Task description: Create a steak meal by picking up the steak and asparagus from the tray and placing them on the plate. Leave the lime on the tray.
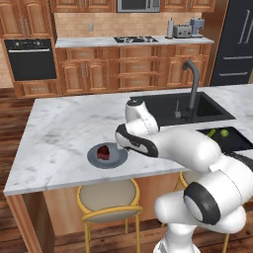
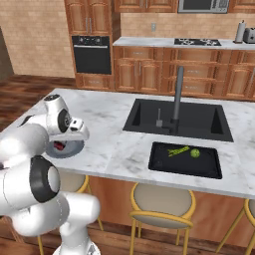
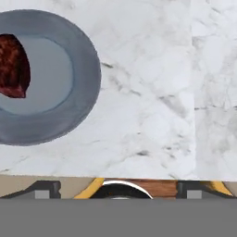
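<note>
Up close, gripper [image 3: 115,189] spread wide beside plate [image 3: 83,92] bearing steak [image 3: 14,65].

base views flank counter [image 1: 64,133], hand view seemingly downward

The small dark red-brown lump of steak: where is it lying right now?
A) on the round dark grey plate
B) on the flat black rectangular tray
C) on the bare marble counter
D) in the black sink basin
A: the steak lies on the round dark grey plate; only the asparagus and lime are on the tray.
</note>
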